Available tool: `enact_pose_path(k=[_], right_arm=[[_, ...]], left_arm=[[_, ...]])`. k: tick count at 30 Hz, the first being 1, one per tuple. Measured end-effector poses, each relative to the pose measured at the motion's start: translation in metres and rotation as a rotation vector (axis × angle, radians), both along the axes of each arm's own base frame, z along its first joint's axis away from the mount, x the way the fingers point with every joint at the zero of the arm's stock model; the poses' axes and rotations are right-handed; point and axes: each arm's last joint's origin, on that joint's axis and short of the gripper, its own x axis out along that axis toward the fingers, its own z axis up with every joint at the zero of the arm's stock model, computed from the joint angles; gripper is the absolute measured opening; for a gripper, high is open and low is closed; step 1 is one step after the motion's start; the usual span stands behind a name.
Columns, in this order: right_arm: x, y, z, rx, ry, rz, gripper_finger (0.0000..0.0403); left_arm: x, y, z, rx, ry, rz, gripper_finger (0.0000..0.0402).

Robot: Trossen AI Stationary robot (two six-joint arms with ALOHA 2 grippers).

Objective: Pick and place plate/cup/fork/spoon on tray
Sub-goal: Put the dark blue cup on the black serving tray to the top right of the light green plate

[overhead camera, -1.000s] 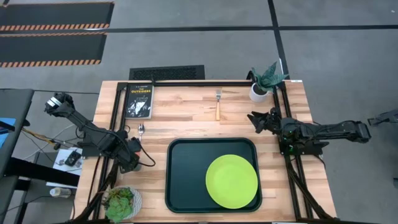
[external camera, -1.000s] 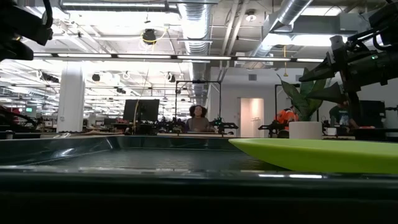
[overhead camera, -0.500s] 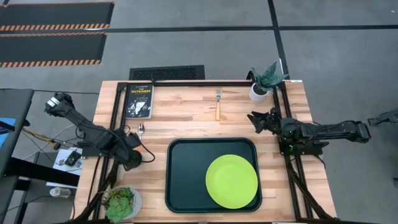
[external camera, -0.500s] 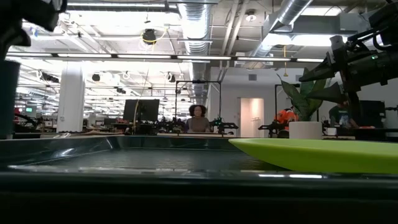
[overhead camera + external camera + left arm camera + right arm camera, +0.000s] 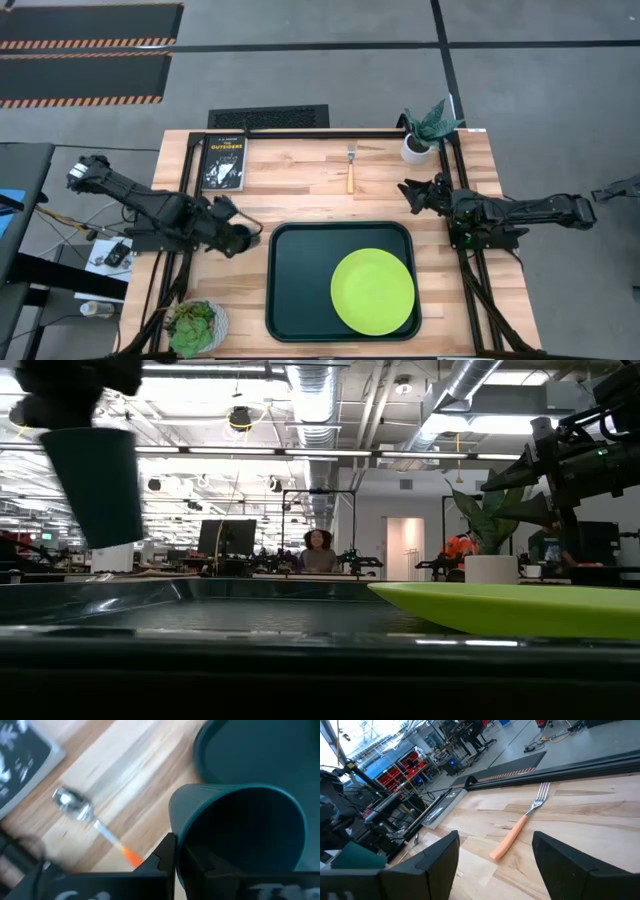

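My left gripper [image 5: 236,238] is shut on the dark teal cup [image 5: 240,835], held in the air just left of the dark green tray [image 5: 300,285]; the cup also shows in the low view [image 5: 95,485]. The lime-green plate [image 5: 372,291] lies flat in the tray's near right part. The spoon [image 5: 227,208] lies on the table left of the tray, behind the cup. The fork [image 5: 351,168] lies on the table beyond the tray. My right gripper [image 5: 408,190] is open and empty over the table's right side, right of the fork. My left gripper holds the cup by its wall at the rim [image 5: 176,827]. One finger [image 5: 167,855] lies outside the wall and the other seems to reach inside the cup. The cup is lifted clear of the table, mouth up and slightly tilted [image 5: 95,485].
A black book [image 5: 222,160] lies at the far left of the table. A white pot with a plant [image 5: 418,145] stands at the far right corner. A potted succulent [image 5: 197,325] stands at the near left corner. A person sits in the room beyond the table [image 5: 318,550].
My left gripper has moved up and toward the table's right, toward the tray's left rim, carrying the cup. The cup has risen clear of the table and come into the low view from its left side, now a little tilted.
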Motion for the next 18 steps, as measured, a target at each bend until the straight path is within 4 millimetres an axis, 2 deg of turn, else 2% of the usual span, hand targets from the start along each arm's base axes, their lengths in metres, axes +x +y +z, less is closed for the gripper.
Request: enact_pose_path(k=[8,18], right_arm=[[0.0,0.0,0.0,0.0,0.0,0.0,0.0276],[0.0,0.0,0.0,-0.004,0.003,0.0,0.0276]], left_arm=[[0.025,0.025,0.007,0.029,-0.153,0.003,0.0],[0.04,0.051,0.014,-0.01,-0.272,0.029,0.0]])
